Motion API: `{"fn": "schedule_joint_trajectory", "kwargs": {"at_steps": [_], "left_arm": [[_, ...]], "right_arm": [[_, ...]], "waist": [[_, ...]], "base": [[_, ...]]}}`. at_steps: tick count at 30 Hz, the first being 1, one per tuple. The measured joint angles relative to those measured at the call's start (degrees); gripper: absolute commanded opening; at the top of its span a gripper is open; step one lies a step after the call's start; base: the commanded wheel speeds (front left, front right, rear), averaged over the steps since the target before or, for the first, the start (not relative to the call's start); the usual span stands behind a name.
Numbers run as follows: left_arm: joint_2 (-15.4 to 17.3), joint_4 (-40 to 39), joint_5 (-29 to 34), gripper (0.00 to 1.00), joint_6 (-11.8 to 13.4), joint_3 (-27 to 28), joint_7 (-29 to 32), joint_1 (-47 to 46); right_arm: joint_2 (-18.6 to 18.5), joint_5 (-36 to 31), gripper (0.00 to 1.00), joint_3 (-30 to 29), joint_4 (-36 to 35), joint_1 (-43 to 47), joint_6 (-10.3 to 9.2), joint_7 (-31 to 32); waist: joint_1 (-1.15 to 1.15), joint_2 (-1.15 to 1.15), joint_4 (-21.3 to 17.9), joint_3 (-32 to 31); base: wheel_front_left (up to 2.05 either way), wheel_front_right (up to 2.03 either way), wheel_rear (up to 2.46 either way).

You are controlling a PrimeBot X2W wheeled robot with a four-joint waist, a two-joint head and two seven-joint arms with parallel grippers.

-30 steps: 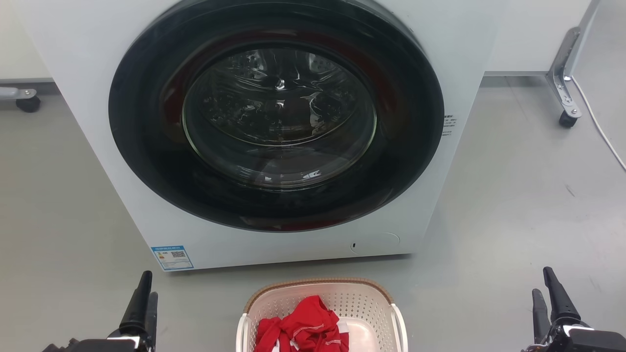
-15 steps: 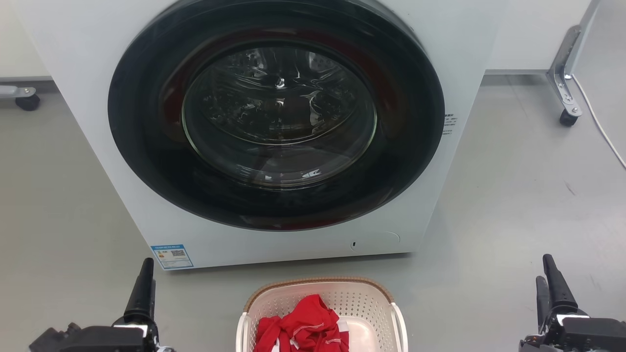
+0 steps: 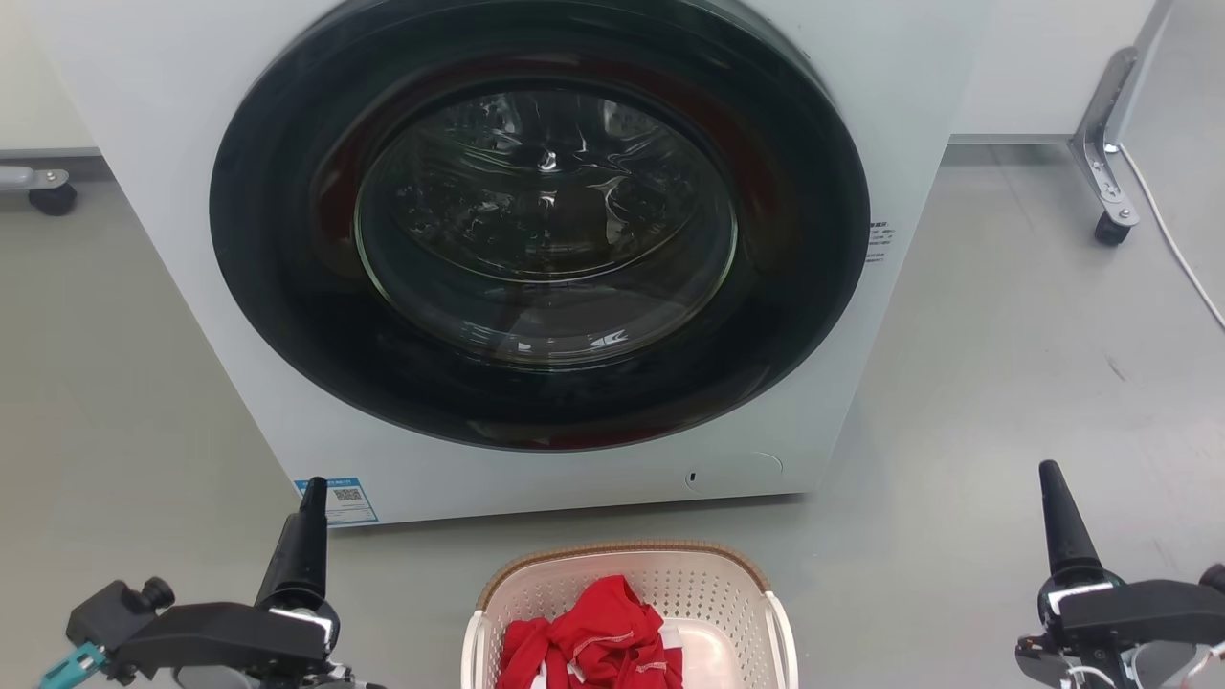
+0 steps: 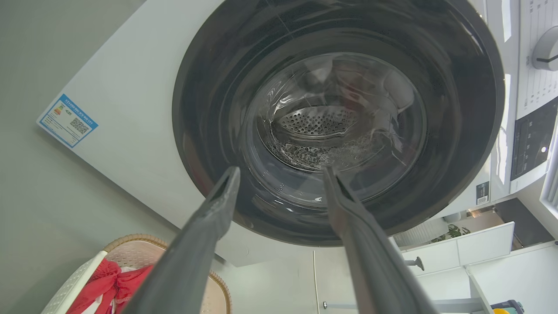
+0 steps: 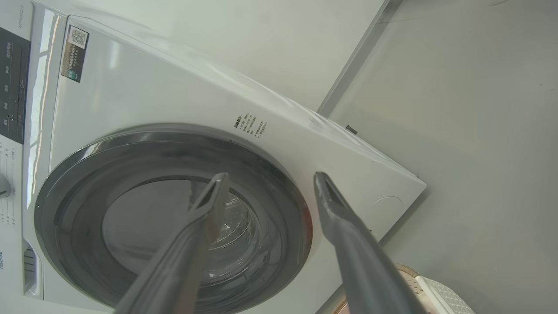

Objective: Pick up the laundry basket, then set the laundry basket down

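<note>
The laundry basket, cream-white and perforated with a brown woven rim, stands on the floor at the bottom centre of the head view, with red clothing in it. My left gripper is to its left and my right gripper far to its right, both apart from it and pointing at the washer. In the left wrist view the left gripper is open and empty, with the basket at lower left. The right gripper is also open and empty, and a corner of the basket shows at lower right.
A white front-loading washer with a shut dark round door stands just beyond the basket. Grey floor lies on both sides. A metal leg with a caster and a white cable are at the back right, another caster at the back left.
Both grippers have risen higher in the head view, and more of each wrist body shows. The basket and its red clothing have stayed in place.
</note>
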Motion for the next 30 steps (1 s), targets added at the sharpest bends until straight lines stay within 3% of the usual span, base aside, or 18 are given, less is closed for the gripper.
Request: {"fn": "schedule_joint_trajectory", "kwargs": {"at_steps": [16, 30], "left_arm": [[3.4, -2.3, 20.0, 1.00, 4.4, -6.1, -4.0, -1.8], [4.8, -2.4, 30.7, 1.00, 7.0, -9.4, -6.8, -1.9]], "right_arm": [[-4.7, -21.3, 1.00, 8.0, -1.3, -2.2, -3.32, -4.0], [-7.0, -34.4, 1.00, 12.9, -0.8, -3.3, -5.52, -6.8]], "waist": [[0.00, 0.00, 0.1, -0.1], [0.00, 0.00, 0.1, -0.2]], "base": [[0.00, 0.00, 0.00], [0.00, 0.00, 0.00]]}}
